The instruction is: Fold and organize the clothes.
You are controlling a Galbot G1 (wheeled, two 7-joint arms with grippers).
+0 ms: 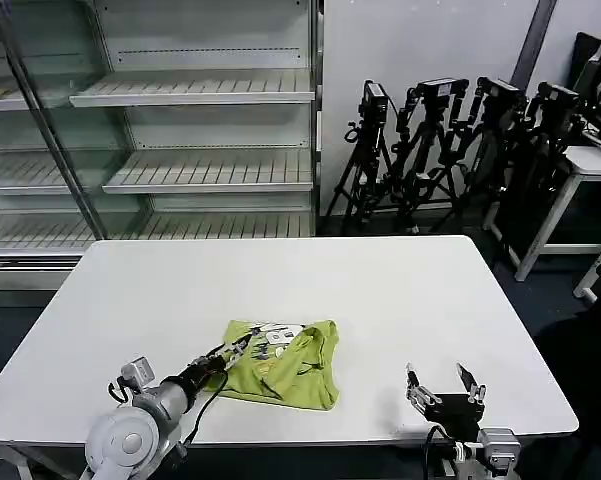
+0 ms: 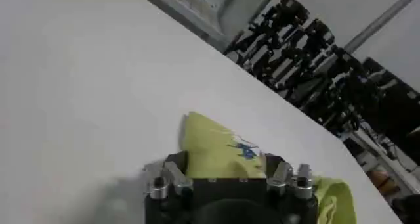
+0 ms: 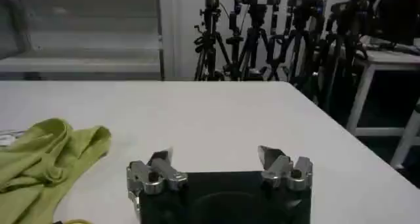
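T-shirt (image 1: pixel 280 362): you have it bunched on the white table (image 1: pixel 160 300), near the front edge.
Handling: soft, light cotton; you'll want a hem or sleeve edge.
Left gripper (image 1: pixel 242 348): over the shirt's left edge; its fingers are slightly apart.
Right gripper (image 1: pixel 444 386): fingers apart, holding nothing, right of the shirt.

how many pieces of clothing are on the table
1: a lime T-shirt, bunched near the white table's front edge, with the left gripper at it. Anything beneath it would be hidden.

text: none legible — T-shirt (image 1: pixel 280 362) graphic: white print, unreadable
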